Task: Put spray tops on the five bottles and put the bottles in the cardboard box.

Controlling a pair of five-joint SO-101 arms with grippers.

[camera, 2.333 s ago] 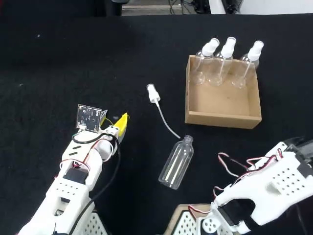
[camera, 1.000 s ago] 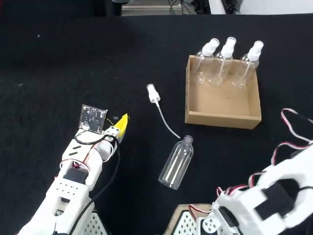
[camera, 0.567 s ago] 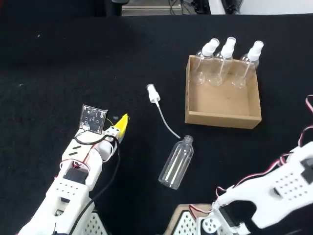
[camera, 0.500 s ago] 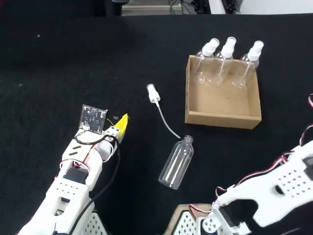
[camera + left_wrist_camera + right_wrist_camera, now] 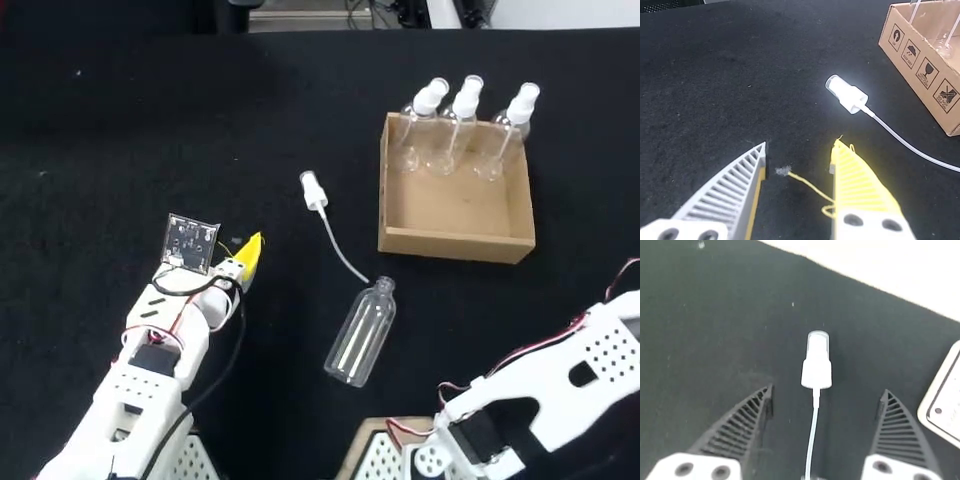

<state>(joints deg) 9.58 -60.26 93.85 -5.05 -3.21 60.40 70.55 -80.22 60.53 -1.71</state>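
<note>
A clear, uncapped bottle (image 5: pixel 361 331) is lying on its side on the black table (image 5: pixel 120 120), its neck pointing toward the cardboard box (image 5: pixel 455 243) but well apart from it. A white spray top (image 5: pixel 314 190) is lying beyond the neck, and its thin tube is trailing back to just beside the bottle's mouth. Three capped bottles (image 5: pixel 443 152) are leaning along the box's far wall (their clear bodies are hard to make out against the cardboard). The left gripper (image 5: pixel 800 147) is sitting low over the table near that spray top (image 5: pixel 846 93), its fingers part open around nothing. The right gripper (image 5: pixel 827 391) is hanging with its fingers wide apart. A second spray top (image 5: pixel 817 362) is lying between their tips, touching neither, and its tube is running out of view beneath the wrist. The right arm (image 5: pixel 560 385) is being cut off by the high view's edge.
</note>
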